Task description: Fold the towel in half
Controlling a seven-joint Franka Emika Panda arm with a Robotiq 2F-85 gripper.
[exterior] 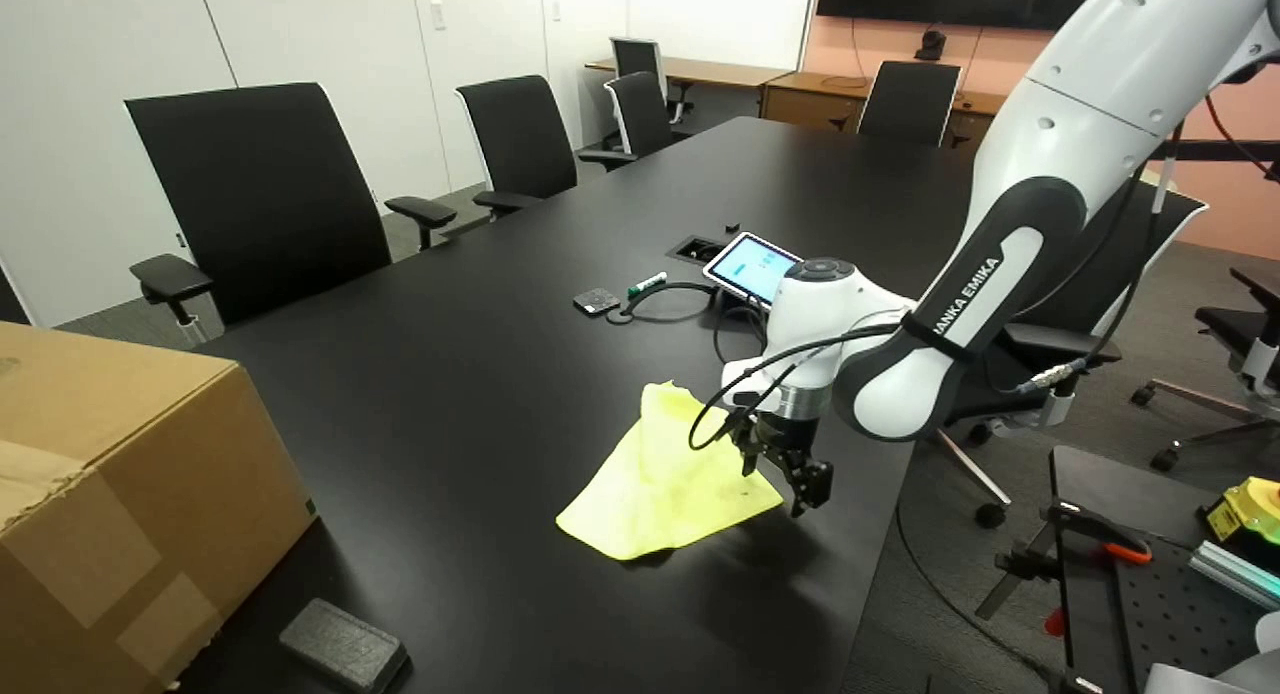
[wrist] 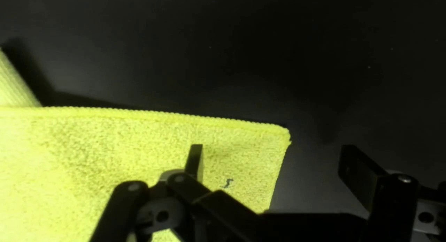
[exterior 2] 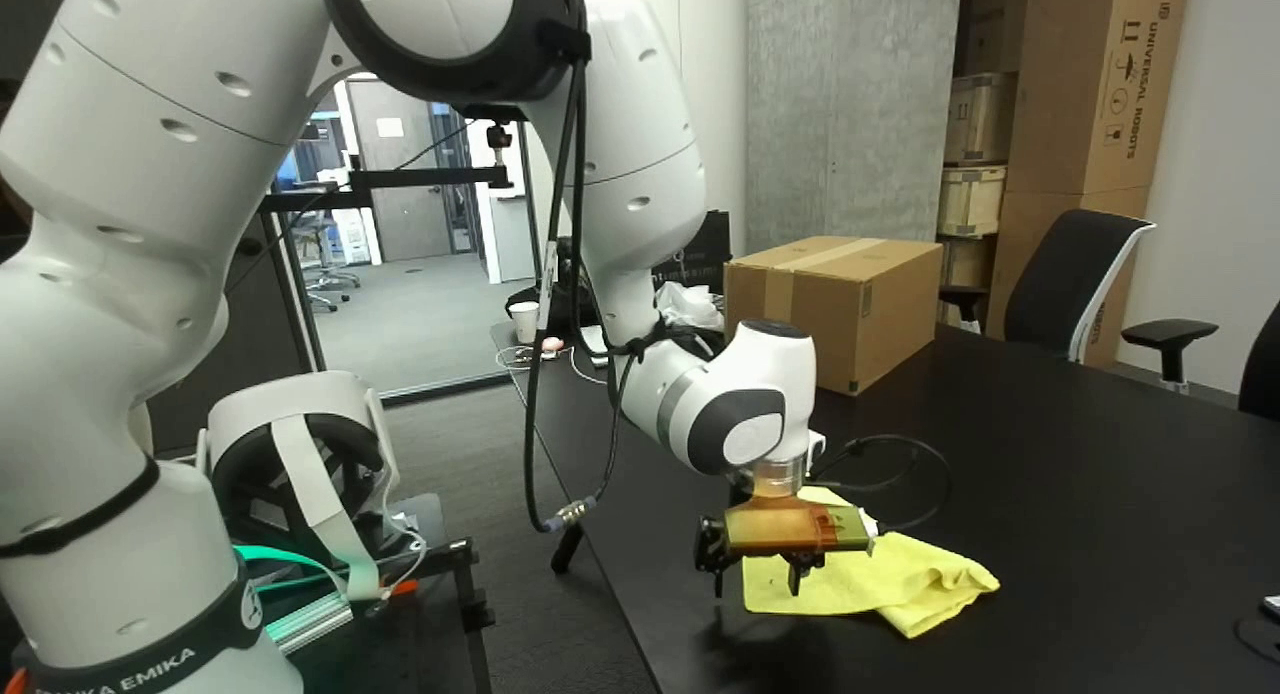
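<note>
The yellow towel (exterior: pixel 650 494) lies on the black tabletop (exterior: pixel 470 474), spread unevenly and creased towards one end. Above one corner is the gripper (wrist: pixel 272 149), jaws set wide: in the wrist view one finger (wrist: pixel 195 158) shows over the towel, the other past its edge. Contact cannot be determined. Elsewhere on the tabletop: a tablet (exterior: pixel 752 267), a green-and-white marker (exterior: pixel 647 283) and a cardboard box (exterior 2: pixel 800 319).

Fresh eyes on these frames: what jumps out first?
Probably the bright yellow towel, lying creased on the black table. Next, the bulky white arm arching in from the side, its pincer open at a towel corner in the wrist view. Then the brown cardboard box on the same table.
</note>
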